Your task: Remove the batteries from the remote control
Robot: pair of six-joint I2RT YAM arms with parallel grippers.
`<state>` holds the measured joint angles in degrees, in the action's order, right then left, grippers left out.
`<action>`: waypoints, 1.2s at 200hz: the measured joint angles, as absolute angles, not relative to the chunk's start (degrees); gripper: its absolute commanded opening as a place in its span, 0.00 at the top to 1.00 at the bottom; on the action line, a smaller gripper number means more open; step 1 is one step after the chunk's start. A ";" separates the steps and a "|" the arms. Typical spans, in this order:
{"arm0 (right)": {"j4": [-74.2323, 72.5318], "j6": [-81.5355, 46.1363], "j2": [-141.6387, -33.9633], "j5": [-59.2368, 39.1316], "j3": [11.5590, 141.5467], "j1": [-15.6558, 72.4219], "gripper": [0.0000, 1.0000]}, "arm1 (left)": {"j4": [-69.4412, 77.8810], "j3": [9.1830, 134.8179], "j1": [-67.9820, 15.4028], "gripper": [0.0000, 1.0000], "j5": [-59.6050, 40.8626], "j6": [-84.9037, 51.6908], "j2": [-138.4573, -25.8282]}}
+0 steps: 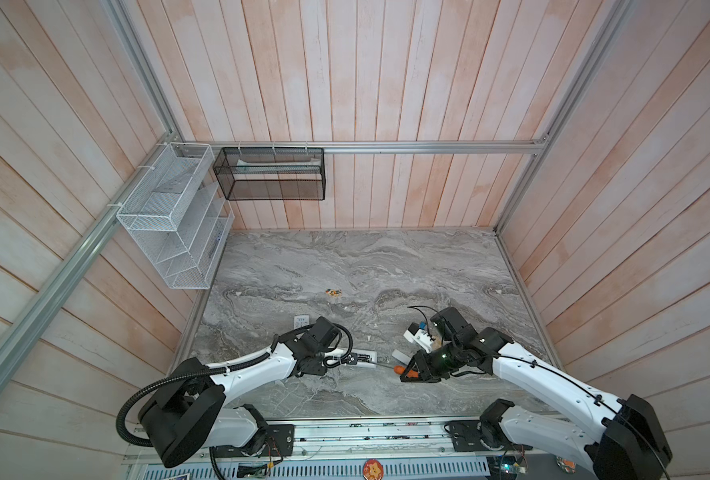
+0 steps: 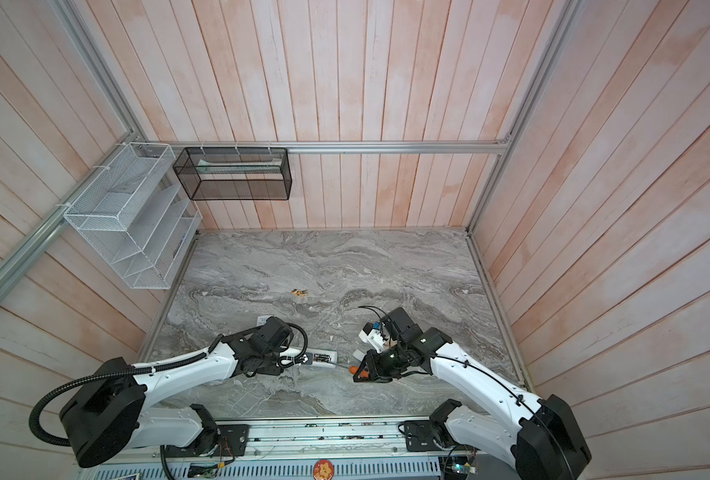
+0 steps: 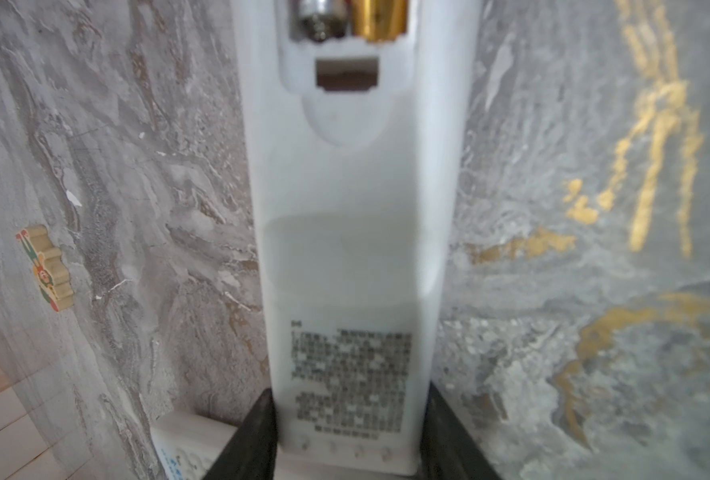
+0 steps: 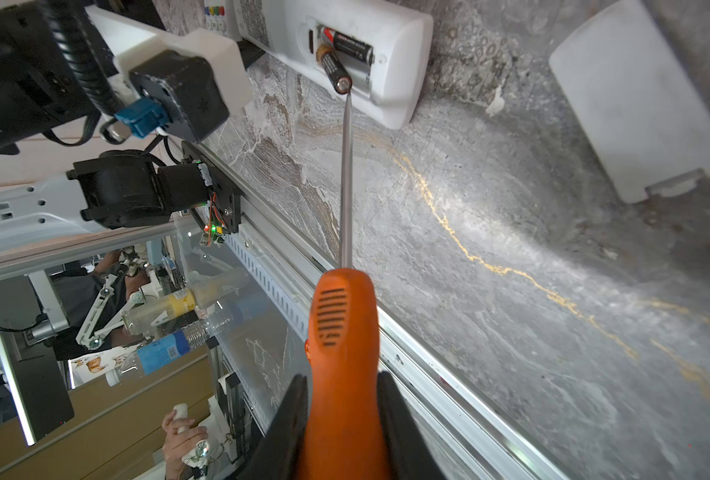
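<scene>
Your left gripper (image 3: 349, 419) tight on the remote (image 3: 353, 249); right gripper (image 4: 343, 395) tight on the screwdriver (image 4: 341, 324), tip against one raised battery (image 4: 336, 68).

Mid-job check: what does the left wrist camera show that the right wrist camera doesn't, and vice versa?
Left wrist only: the left gripper clamped on both sides of the remote control, and a small painted wooden piece on the table. Right wrist only: the right gripper holding the orange screwdriver, its tip against a tilted-up battery, a second battery lying flat, and the detached cover. Both: the open battery compartment.
</scene>
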<state>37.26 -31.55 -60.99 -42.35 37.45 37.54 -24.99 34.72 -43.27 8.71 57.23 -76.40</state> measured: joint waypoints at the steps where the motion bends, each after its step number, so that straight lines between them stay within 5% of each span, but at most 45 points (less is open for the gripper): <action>1: 37.26 -31.57 -61.01 -42.39 37.54 37.56 1.00 | -25.02 34.72 -43.24 0.97 8.75 57.19 -76.40; 118: 27.99 -27.79 -74.65 -43.92 44.80 37.43 1.00 | -24.64 35.11 -43.64 0.97 5.98 56.53 -76.77; 240: 42.26 -26.76 -60.36 -36.18 45.87 34.24 1.00 | -30.11 43.77 -41.39 0.98 -0.69 50.37 -78.15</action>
